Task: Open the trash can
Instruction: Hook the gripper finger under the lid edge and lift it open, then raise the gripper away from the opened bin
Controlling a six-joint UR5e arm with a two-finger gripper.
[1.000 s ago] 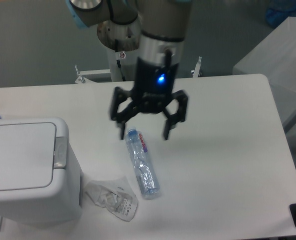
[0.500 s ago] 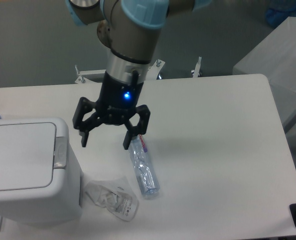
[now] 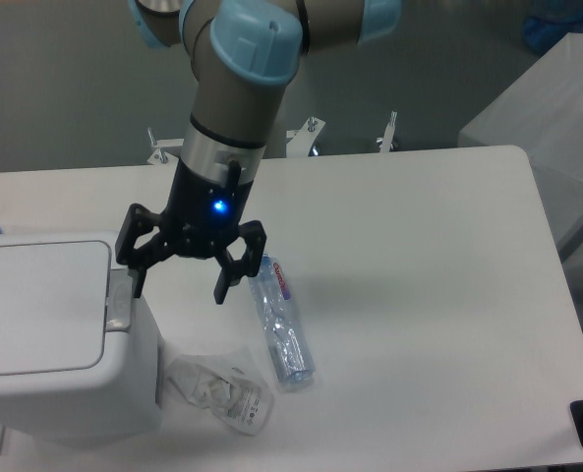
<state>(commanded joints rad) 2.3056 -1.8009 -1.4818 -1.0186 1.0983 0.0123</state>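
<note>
Leftward again goes your gripper (image 3: 178, 285), off the bottle it hung above a second ago and now right up at the bin's edge, while everything on the table has stayed put. Nearest you, the crumpled clear wrapper (image 3: 222, 390) lies on the white table (image 3: 429, 295), just beside the foot of the trash can (image 3: 60, 339). That trash can fills the lower-left corner, boxy and white, flat lid still down, with its small grey push-button tab (image 3: 120, 300) on the right rim. One black fingertip (image 3: 136, 283) hangs just over that tab; whether it touches, you can't tell from here. The other fingertip sits out over bare table beside the clear plastic bottle (image 3: 281, 323), which lies on its side, cap end pointing away from you. Your jaws are spread wide, gripping nothing. Blue light glows on the gripper's body. Farther back, the arm (image 3: 240, 74) climbs up and out of the top of the view.
</note>
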